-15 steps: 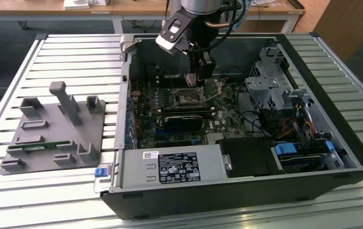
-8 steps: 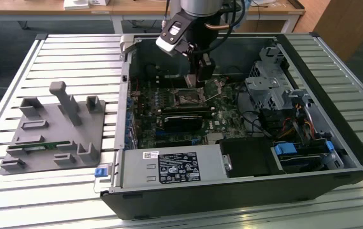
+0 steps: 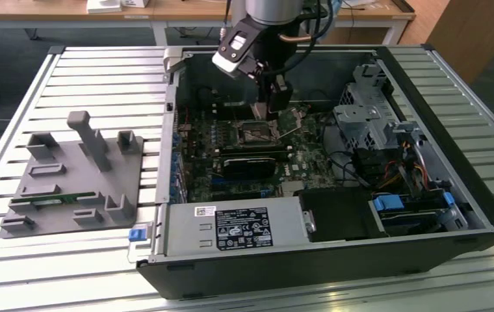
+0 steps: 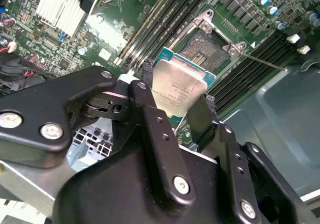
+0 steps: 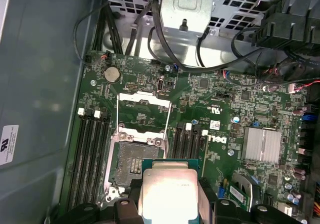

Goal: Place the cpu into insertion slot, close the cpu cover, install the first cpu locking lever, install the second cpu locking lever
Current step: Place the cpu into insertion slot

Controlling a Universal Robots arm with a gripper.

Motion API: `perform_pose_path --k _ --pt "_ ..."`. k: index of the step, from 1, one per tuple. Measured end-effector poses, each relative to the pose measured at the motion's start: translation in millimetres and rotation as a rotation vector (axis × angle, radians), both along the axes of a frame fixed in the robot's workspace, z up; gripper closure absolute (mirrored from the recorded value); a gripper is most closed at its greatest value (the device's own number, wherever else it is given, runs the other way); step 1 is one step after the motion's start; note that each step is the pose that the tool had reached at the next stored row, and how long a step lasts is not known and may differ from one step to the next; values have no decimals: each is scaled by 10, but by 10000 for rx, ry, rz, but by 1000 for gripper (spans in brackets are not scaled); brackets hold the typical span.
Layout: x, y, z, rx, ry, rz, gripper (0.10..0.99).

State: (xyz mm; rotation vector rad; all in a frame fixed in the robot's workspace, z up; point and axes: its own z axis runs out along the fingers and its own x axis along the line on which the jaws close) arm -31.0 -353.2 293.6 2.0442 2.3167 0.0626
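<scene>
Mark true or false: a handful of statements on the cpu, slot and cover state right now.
1. The pincer is shut on the cpu. True.
2. The cpu sits in the insertion slot. False: the slot is empty, its dark centre bare, and the cpu is in the pincer.
3. The cpu cover is closed over the slot. False: it is swung open, lying beside the slot.
4. The computer case lies open on a slatted table. True.
5. The grey fixture stands on the exterior view's right of the case. False: it is on the exterior view's left.
</scene>
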Motion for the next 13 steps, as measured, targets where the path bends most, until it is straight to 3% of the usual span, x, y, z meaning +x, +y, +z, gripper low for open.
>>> perform_pose_path --k 10,13 --pt "0 0 -59 -5 0 -10 561" --pt "0 3 -77 -17 -1 -232 561"
